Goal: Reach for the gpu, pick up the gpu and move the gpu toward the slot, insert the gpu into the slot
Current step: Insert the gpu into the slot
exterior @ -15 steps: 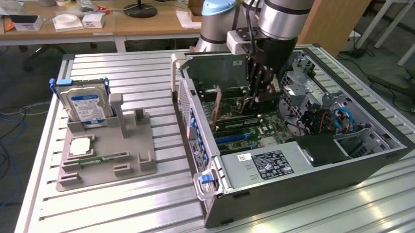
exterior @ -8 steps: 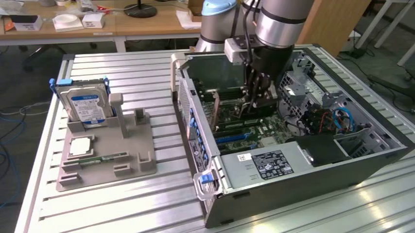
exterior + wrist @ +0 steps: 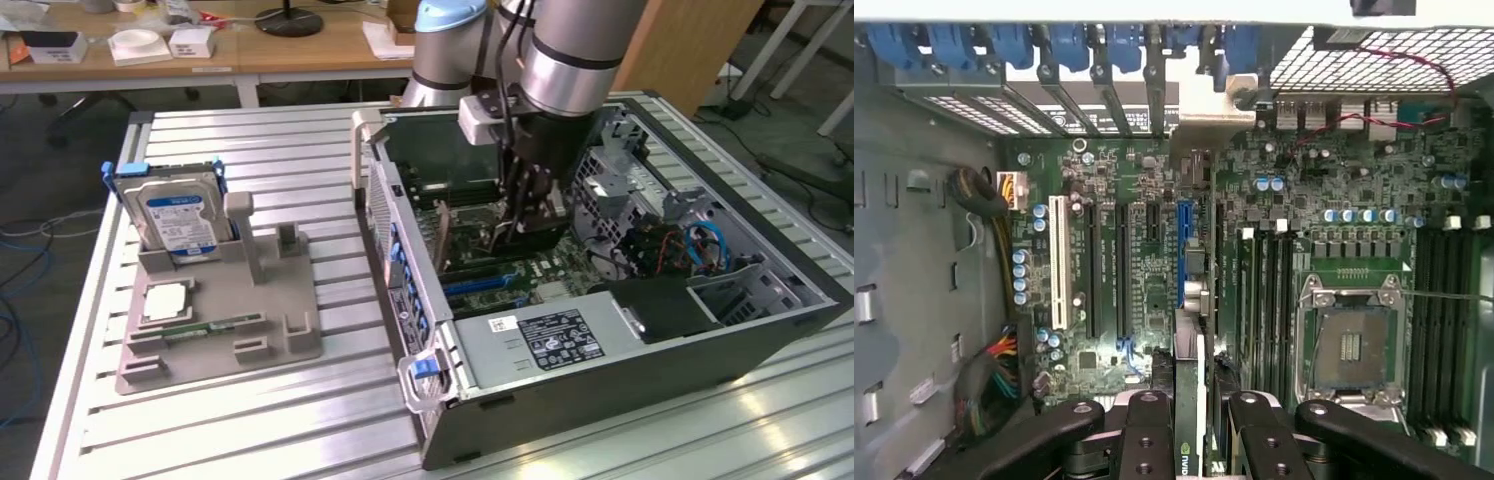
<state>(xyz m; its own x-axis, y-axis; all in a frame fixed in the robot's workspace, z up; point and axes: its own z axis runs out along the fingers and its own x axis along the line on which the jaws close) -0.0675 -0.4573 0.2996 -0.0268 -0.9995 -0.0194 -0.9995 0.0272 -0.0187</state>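
Inside the open grey computer case (image 3: 627,390), black fingers (image 3: 1149,440) clamp the thin green gpu card (image 3: 1201,385) edge-on over the green motherboard (image 3: 1144,290), close to its long blue slot (image 3: 1184,250).

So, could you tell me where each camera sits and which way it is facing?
Exterior view: off the arm, high up, looking down on the table and open computer case; the arm and gripper show.
Wrist view: on the wrist, looking down into the case at the motherboard; the fingers grip the graphics card.
Shared: case, motherboard, gripper.
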